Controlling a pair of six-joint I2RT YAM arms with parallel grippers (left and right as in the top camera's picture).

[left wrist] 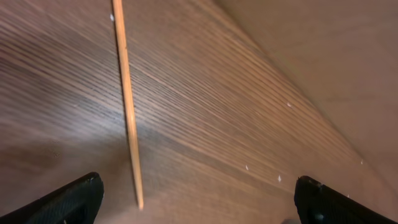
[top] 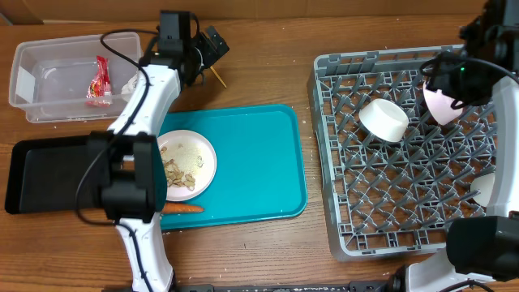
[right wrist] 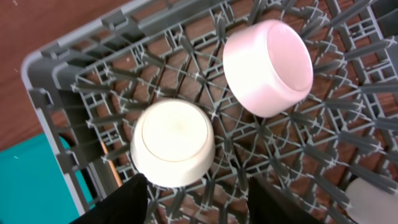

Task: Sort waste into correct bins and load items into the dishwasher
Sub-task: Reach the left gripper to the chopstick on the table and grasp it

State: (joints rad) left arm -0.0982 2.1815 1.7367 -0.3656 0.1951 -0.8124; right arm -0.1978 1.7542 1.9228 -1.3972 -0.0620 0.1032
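Inside the rack point(right wrist: 50, 68) sit two white bowls point(right wrist: 173, 143) and one pink bowl point(right wrist: 267, 65) under the open right tool point(right wrist: 199, 199), while the open left tool point(left wrist: 196, 202) hangs over one chopstick point(left wrist: 127, 112) on the table point(left wrist: 249, 124).

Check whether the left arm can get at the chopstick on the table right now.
Probably yes: the left gripper hangs open right over the chopstick, which lies flat on the table, nothing covering it.
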